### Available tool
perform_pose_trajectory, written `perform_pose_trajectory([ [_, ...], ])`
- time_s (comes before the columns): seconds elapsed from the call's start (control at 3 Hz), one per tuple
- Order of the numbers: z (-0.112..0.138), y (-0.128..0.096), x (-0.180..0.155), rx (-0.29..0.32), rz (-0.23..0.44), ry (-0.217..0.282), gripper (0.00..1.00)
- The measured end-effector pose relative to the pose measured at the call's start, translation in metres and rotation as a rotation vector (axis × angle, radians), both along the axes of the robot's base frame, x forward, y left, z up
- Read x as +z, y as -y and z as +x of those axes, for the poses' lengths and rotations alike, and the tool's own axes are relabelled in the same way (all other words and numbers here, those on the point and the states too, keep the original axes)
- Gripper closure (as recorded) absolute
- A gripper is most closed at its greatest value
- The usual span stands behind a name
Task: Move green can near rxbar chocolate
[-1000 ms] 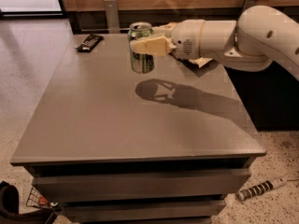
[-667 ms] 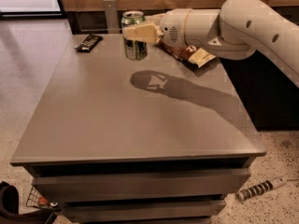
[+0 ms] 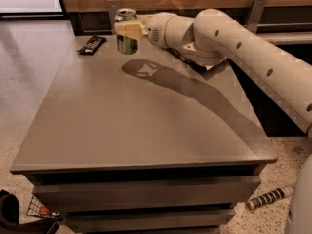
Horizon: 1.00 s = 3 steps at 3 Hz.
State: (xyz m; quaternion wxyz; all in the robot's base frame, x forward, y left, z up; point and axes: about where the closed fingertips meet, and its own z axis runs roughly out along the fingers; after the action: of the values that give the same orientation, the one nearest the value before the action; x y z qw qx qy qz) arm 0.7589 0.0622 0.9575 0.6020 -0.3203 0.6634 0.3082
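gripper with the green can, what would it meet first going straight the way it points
The gripper, shut on the green can above the far end of the table, points toward the rxbar chocolate. That bar comes first, though the lifted can might pass over it; depth is unclear.

The one camera looks down at a slant from above the near edge of the desk (image 3: 122,130), facing the wood-panelled far wall. It is close enough that the desk top fills most of the view, with floor showing at left and below. The arm (image 3: 253,52) enters from the right, and the gripper (image 3: 124,30) sits top centre, its fingers (image 3: 131,29) clasping the green can (image 3: 126,45).
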Motion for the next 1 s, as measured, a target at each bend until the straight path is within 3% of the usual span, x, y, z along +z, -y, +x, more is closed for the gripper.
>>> perform_pose_trajectory([
  [0.33, 0.0278, -0.0243, -0.0097, 0.006, -0.026, 0.1, 1.0],
  [1.0, 0.0324, -0.031, -0.0114, 0.004, -0.046, 0.095, 1.0],
])
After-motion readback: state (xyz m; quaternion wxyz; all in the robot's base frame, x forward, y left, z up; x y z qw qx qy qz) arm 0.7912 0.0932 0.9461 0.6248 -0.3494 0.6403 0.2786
